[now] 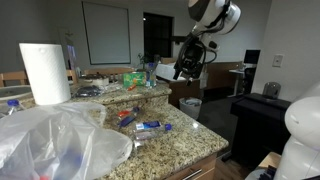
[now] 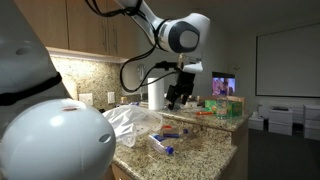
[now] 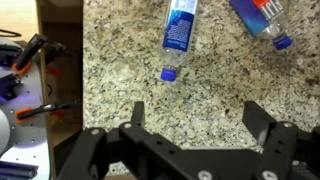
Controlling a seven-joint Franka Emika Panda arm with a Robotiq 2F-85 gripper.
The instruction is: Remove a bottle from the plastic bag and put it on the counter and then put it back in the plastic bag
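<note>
Bottle (image 3: 180,30) lying on its side on the counter (image 3: 110,60), outside the plastic bag (image 1: 60,140), cap toward my gripper (image 3: 193,110), whose jaws stand wide apart and empty above it. Judged step: grasp it for the return to the bag. I should descend plumb, turn the wrist slightly so the jaws square up across the barrel, close at the labelled middle, and keep clear of the neighbouring bottle (image 3: 262,18). Label: blue with white; its lettering is probably a brand mark, but too blurred to read.
</note>
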